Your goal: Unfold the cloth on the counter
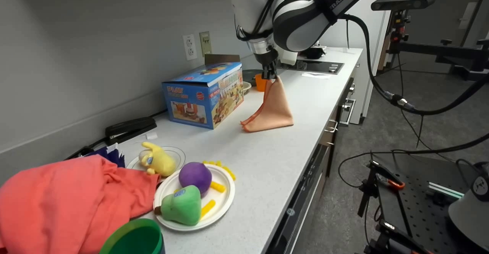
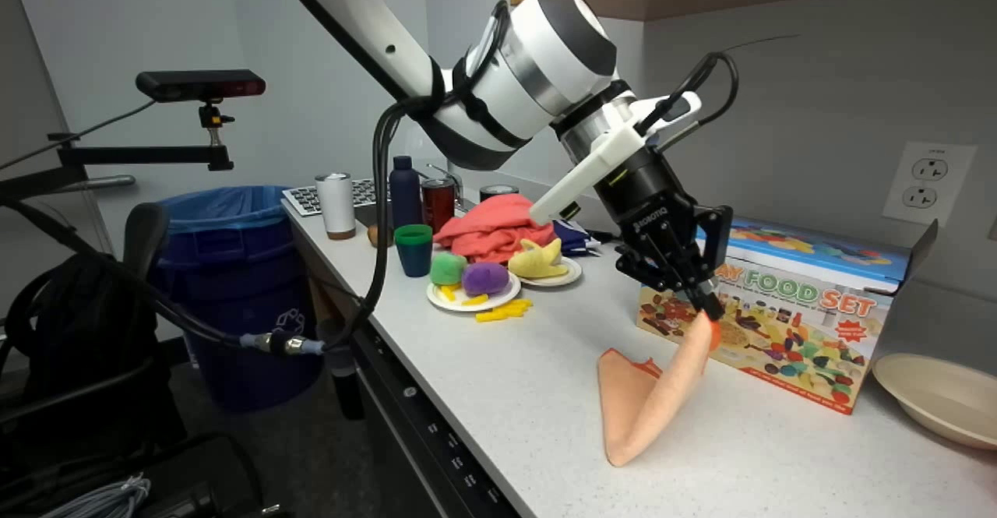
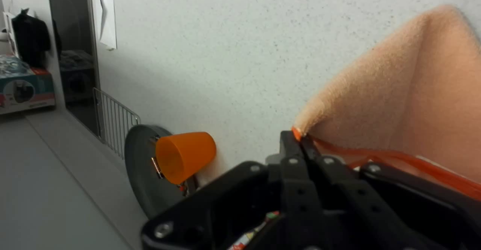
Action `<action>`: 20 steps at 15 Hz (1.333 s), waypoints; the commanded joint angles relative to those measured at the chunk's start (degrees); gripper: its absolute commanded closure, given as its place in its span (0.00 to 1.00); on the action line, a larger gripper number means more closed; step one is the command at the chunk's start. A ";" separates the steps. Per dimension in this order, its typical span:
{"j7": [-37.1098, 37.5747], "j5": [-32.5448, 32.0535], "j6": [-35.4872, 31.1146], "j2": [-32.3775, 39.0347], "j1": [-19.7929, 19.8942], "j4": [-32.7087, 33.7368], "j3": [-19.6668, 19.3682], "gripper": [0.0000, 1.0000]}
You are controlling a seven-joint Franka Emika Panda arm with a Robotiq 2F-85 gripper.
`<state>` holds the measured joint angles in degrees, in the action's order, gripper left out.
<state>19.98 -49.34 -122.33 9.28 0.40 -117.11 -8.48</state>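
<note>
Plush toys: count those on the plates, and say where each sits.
3: the green plush toy and purple plush toy share a white plate; the yellow plush toy lies on a second plate beside it. Others could be hidden.

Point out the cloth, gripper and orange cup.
Cloth (image 1: 276,110), in an exterior view: its raised peach side.
Gripper (image 3: 299,136), in the wrist view: midway between its fingertips.
Orange cup (image 3: 197,151), in the wrist view: its outer wall.

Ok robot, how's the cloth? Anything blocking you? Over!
Fingers pinching peach cloth by raised tip. Lower part on counter, not spread flat yet. Play food set box alongside, possibly crowding it.
</note>
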 commanded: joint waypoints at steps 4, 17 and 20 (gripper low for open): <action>6.58 -7.27 0.74 1.78 2.28 -0.64 -0.06 0.42; 0.60 17.87 -19.24 1.01 7.53 -5.09 -0.09 0.00; -3.82 26.43 -24.58 1.28 8.61 -7.80 -0.71 0.00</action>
<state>20.89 -30.30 -142.00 11.40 7.88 -121.85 -8.78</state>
